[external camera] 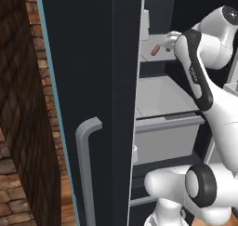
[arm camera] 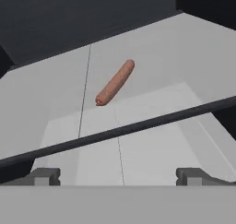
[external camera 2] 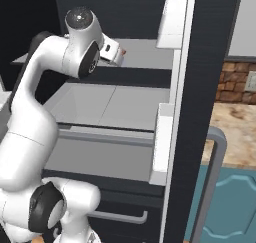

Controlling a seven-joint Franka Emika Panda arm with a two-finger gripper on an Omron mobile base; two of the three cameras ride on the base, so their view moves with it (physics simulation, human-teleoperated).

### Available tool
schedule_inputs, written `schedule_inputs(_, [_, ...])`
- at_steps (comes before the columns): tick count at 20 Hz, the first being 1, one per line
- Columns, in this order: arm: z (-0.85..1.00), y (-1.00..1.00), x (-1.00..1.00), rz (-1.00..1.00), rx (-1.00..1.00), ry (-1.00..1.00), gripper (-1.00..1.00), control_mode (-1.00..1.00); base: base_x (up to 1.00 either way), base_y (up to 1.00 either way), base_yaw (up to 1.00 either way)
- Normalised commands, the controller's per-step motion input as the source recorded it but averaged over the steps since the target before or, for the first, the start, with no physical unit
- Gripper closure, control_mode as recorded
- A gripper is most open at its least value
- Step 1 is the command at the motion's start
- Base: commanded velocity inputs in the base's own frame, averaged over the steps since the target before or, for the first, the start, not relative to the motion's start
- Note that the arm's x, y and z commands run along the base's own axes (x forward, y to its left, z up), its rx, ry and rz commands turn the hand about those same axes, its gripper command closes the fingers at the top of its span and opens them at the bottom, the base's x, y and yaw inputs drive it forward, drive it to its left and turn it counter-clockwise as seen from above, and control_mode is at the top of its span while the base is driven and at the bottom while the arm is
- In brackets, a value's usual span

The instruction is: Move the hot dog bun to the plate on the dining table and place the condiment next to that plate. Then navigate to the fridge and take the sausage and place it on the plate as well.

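The sausage (arm camera: 115,82), a slim reddish-brown rod, lies alone on a pale grey shelf (arm camera: 55,98) of the open fridge (external camera: 93,81). In the hand view it sits ahead of my gripper (arm camera: 120,177), beyond a dark shelf rail, with a clear gap between us. The two fingertips (arm camera: 46,176) stand wide apart with nothing between them, so the gripper is open. From the left base view the sausage (external camera: 155,49) rests on the upper shelf, just left of my hand (external camera: 170,41). The bun, plate, condiment and dining table are out of view.
The black fridge door (external camera: 121,127) with its grey handle (external camera: 86,164) stands open at my left, a brick wall (external camera: 23,127) beyond it. A lower shelf (external camera 2: 115,104) and a drawer (external camera 2: 100,159) lie under my arm. A teal cabinet (external camera 2: 235,207) stands at the right.
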Motion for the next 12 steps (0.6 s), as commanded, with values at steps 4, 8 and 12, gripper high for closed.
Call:
schedule_inputs(4, [-0.09,0.13,0.91,-0.01,-0.02,0.11,-1.0,-1.0,0.0,0.0,0.0])
schedule_inputs(8, [-0.06,0.03,0.92,-0.01,0.0,0.11,-1.0,-1.0,0.0,0.0,0.0])
schedule_inputs(12, [-0.14,0.0,0.64,-0.03,0.0,0.11,-1.0,-1.0,0.0,0.0,0.0])
